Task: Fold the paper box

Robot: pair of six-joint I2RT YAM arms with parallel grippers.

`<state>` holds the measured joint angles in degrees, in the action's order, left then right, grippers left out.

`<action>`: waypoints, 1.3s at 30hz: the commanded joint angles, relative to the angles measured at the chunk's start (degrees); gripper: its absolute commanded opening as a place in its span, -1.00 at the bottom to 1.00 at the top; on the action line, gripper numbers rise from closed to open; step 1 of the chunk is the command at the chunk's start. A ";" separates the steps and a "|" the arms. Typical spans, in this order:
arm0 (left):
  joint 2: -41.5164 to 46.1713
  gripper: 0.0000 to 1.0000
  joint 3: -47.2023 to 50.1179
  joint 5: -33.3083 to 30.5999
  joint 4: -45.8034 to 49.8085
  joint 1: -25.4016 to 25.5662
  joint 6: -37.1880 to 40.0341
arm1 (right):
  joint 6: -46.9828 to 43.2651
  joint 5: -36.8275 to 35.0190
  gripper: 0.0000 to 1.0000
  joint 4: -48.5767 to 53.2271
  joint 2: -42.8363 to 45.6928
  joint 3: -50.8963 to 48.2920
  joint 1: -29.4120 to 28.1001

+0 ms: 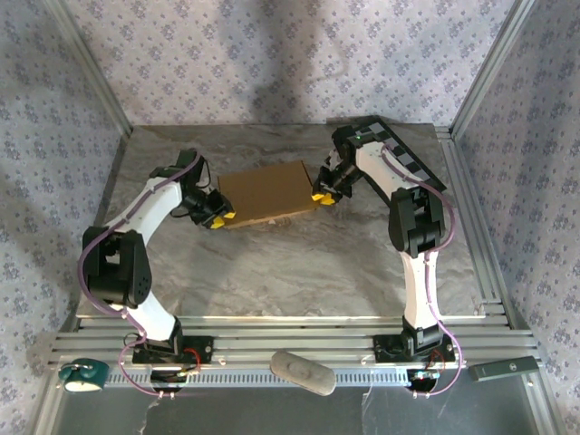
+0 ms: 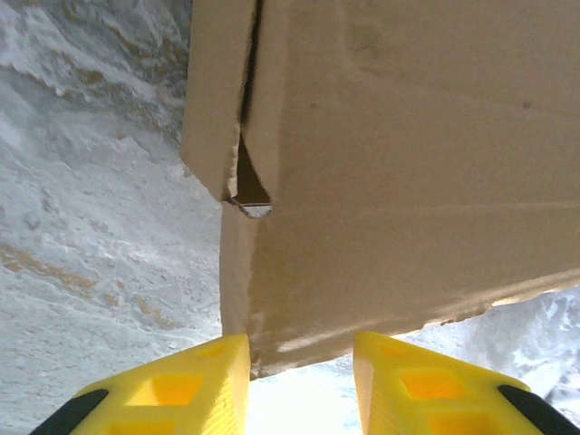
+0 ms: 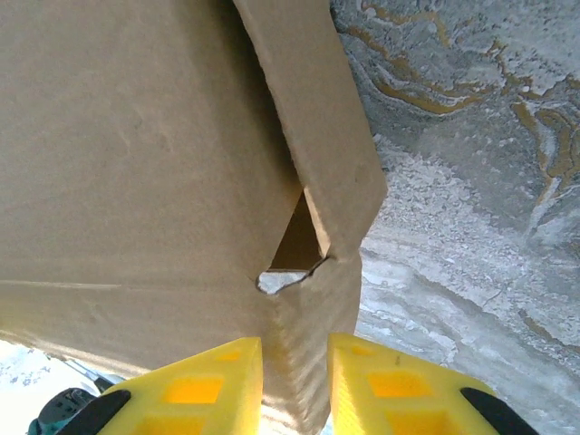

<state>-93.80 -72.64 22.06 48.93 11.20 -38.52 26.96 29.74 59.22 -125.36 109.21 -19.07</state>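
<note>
My right gripper stands part-open at the box wall; my left gripper stands part-open astride its corner

Matt tan cardboard paper box on smooth marbled grey table.

A shallow tan box is seen folded shut, laid flat and slightly skewed, with gaps at two corners.
</note>
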 commanded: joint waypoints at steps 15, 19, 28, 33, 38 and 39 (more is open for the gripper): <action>-6.09 -0.19 -10.09 -9.84 5.54 0.13 4.93 | -1.42 -2.46 -0.30 4.82 -3.21 6.51 -0.31; -9.74 -0.21 -10.62 -11.64 5.08 0.09 6.38 | -1.13 -2.62 -0.27 4.25 -5.41 8.19 -0.48; -14.12 -0.32 -8.50 -13.12 2.85 1.07 8.00 | -1.56 -3.97 -0.26 4.83 -9.00 9.80 -1.34; -12.36 -0.30 -8.59 -14.90 3.33 1.58 8.32 | -1.82 -4.33 -0.25 4.89 -8.35 9.94 -1.48; -7.87 -0.16 -11.74 -13.88 5.14 1.89 6.37 | -1.56 -4.52 -0.16 5.27 -6.46 10.88 -1.25; -7.04 -0.15 -11.89 -13.12 5.43 1.98 5.83 | -1.47 -4.39 -0.14 5.32 -6.18 10.98 -1.23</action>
<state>-104.81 -81.76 8.38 52.14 12.56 -31.46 26.06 25.89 62.41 -133.40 118.34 -20.03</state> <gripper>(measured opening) 0.422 0.424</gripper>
